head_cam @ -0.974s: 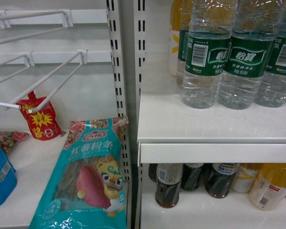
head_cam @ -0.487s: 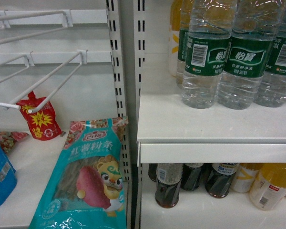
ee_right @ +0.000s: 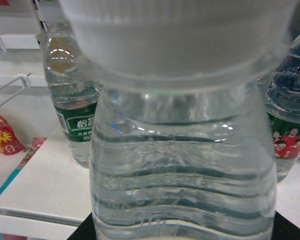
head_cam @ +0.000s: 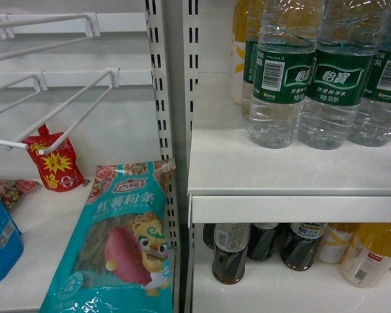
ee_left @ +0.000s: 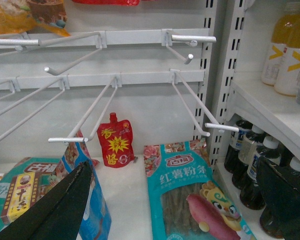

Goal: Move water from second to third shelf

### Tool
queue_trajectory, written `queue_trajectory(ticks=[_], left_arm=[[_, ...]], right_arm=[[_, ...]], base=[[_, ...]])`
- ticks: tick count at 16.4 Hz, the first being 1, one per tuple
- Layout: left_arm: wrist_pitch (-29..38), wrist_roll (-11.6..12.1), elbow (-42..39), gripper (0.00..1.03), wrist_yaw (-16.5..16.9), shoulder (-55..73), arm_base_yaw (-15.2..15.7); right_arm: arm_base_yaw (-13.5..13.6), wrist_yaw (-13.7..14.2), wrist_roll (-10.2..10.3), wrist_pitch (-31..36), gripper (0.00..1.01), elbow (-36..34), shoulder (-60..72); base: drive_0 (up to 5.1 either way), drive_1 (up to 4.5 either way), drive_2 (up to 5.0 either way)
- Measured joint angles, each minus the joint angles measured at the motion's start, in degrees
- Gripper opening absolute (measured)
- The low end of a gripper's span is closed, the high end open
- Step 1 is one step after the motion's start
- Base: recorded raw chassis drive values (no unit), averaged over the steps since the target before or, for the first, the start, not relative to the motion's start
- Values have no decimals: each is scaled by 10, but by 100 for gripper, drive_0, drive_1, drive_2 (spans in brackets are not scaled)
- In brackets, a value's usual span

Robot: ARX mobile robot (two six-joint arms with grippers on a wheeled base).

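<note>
Meanwhile, nothing is seen to have shifted in the head view over the last second, the water [ee_right: 182, 165] held in the right gripper and filling the right wrist view, while the left gripper [ee_left: 175, 200] hangs wide open, empty.

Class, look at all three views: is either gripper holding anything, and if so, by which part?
The left gripper is open and holds nothing. A water bottle fills the right wrist view just below its cap, and fingertips show on both sides, so the right gripper holds it by its body.
</note>
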Motion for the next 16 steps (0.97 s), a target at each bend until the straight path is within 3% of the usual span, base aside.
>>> queue_trajectory(ticks=[5,9,12,16], left_arm=[[0,0,0,98,0,0,0],[0,0,0,98,0,0,0],[0,0,0,98,0,0,0],[0,0,0,98,0,0,0]], right_arm=[[-10,14,14,68,42,30,121],[5,37,20,103,42,52,185],[16,57,35,111,42,77,217],[36,68,40,116,42,89,250]], base=[[0,0,0],[0,0,0],[0,0,0],[0,0,0]])
